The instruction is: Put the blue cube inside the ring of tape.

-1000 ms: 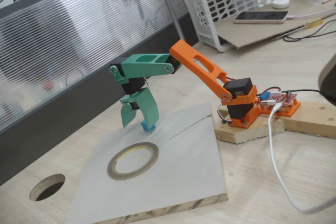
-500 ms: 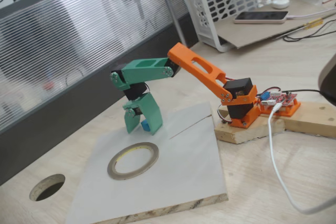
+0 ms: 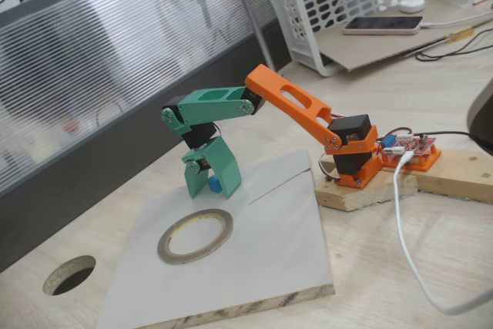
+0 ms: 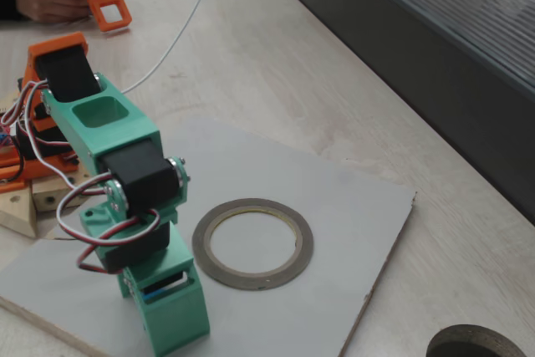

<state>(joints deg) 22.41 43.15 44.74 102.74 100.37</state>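
The blue cube (image 3: pixel 214 185) sits between the two green fingers of my gripper (image 3: pixel 210 190), which is open around it low over the grey board (image 3: pixel 269 260). Whether the cube rests on the board or hangs just above it I cannot tell. The ring of tape (image 3: pixel 225 226) lies flat on the board, to the lower left of the gripper and a short gap from it. From the other side, the gripper (image 4: pixel 167 323) points down at the board's near edge, left of the ring of tape (image 4: pixel 251 279), and its body hides all but a strip of the cube.
The arm's orange base stands on a wooden block (image 3: pixel 362 194) right of the board, with a white cable (image 3: pixel 404 244) trailing forward. A round hole (image 3: pixel 69 273) in the tabletop lies left of the board. A dark wall panel (image 3: pixel 115 159) runs behind.
The green fingers have come down around the blue cube, and the wrist has shifted slightly right. The cube has barely moved; the tape ring has stayed put.
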